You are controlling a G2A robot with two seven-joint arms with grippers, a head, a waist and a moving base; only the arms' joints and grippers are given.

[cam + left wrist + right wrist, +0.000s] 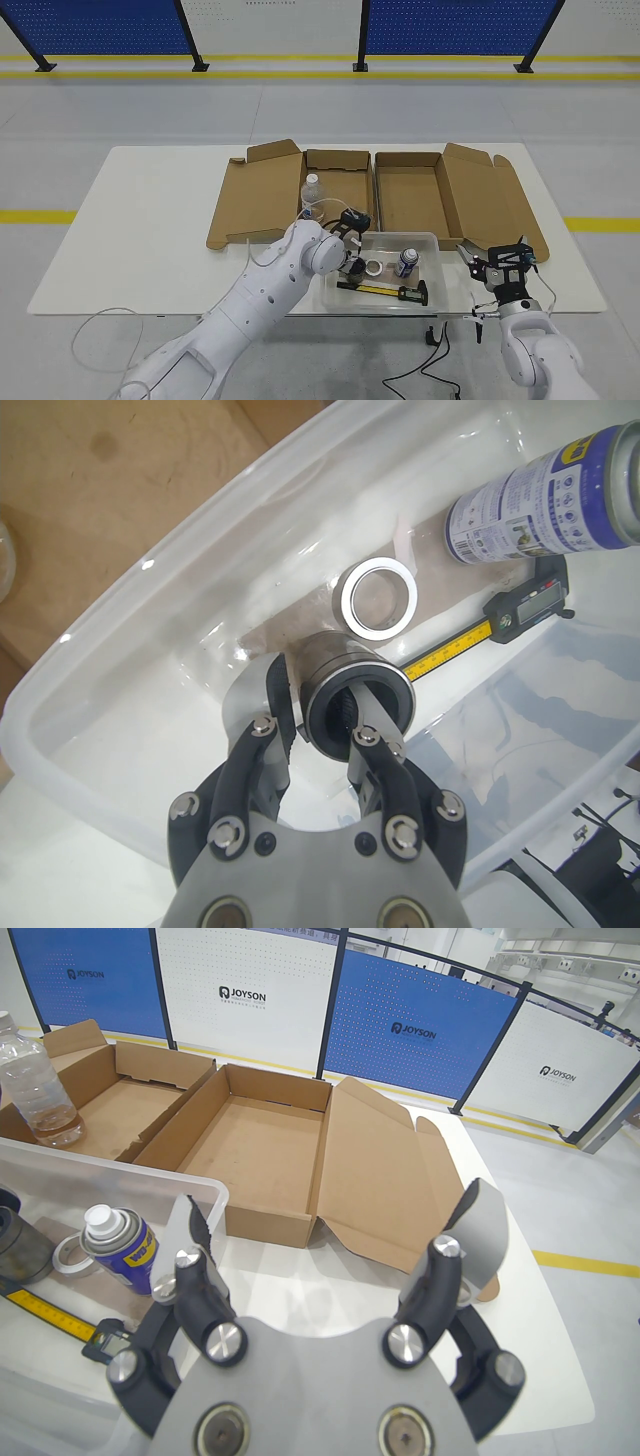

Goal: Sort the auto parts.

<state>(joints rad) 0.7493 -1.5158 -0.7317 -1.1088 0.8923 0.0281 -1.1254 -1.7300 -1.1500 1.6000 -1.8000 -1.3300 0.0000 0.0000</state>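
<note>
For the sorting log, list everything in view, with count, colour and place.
Table: 1, white, under everything.
Plastic bin: 1, clear, at the table's near edge.
Bearing sleeve: 1, dark grey with a black end, in the bin.
Metal ring: 1, silver, in the bin beside the bearing sleeve.
Spray can: 1, blue and white, upright in the bin.
Caliper: 1, black with a yellow scale, flat in the bin.
Cardboard boxes: 2, brown, open, side by side behind the bin.
Bottle: 1, clear, upright in the box on the left arm's side.
Left pincer: 1, black and silver, closing on the bearing sleeve's wall.
Right pincer: 1, black and silver, open, above the table beside the bin.
</note>
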